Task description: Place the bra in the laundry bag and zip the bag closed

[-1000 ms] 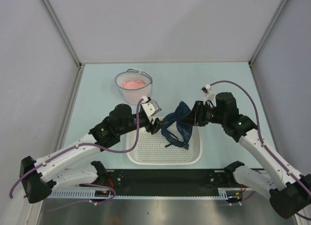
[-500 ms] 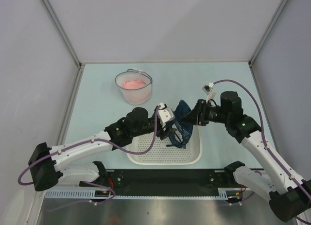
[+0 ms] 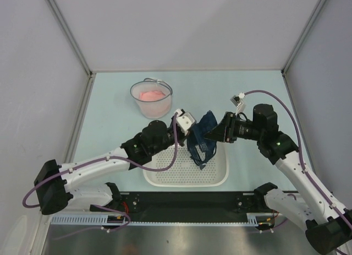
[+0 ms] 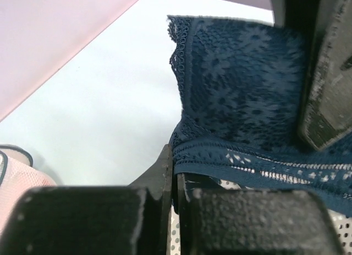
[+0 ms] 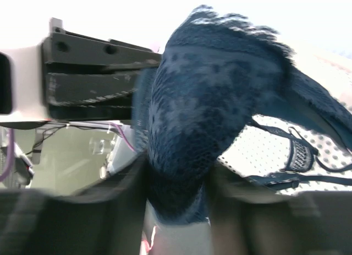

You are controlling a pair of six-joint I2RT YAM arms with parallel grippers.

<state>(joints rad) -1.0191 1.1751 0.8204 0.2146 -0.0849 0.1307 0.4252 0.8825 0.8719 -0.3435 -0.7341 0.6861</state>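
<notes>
Where the two arms meet over the far rim of the basket (image 3: 187,183), we see the left end effector (image 3: 191,137) clenched on the bra (image 3: 204,126). In the left wrist view its fingertips (image 4: 175,195) sit pressed together with the lace band (image 4: 258,164) of the bra (image 4: 236,84) pinched between them. From 3 o'clock the right end effector (image 3: 212,135) is grasping the same garment. In its own wrist view (image 5: 176,194) a bunch of dark blue lace (image 5: 203,106) fills the gap between the blurred fingers.

So the bra is held by both end effectors, drawn up between them at the middle of the table (image 3: 258,95), the left one on its 9 o'clock side and the right one on its 3 o'clock side. Its lower part and a thin strap (image 3: 200,162) hang toward 6 o'clock above the perforated floor of the white basket. We cannot tell whether the strap touches that floor.

Moving outward, the laundry bag (image 3: 137,103) stands upright on the table at about 10 o'clock from the bra, well apart from it and beyond the basket's far left corner. Its round mouth faces up and is open, and a pink item (image 3: 151,94) lies inside. The basket itself sits at 6 o'clock from the bra, close to the arms' bases.
</notes>
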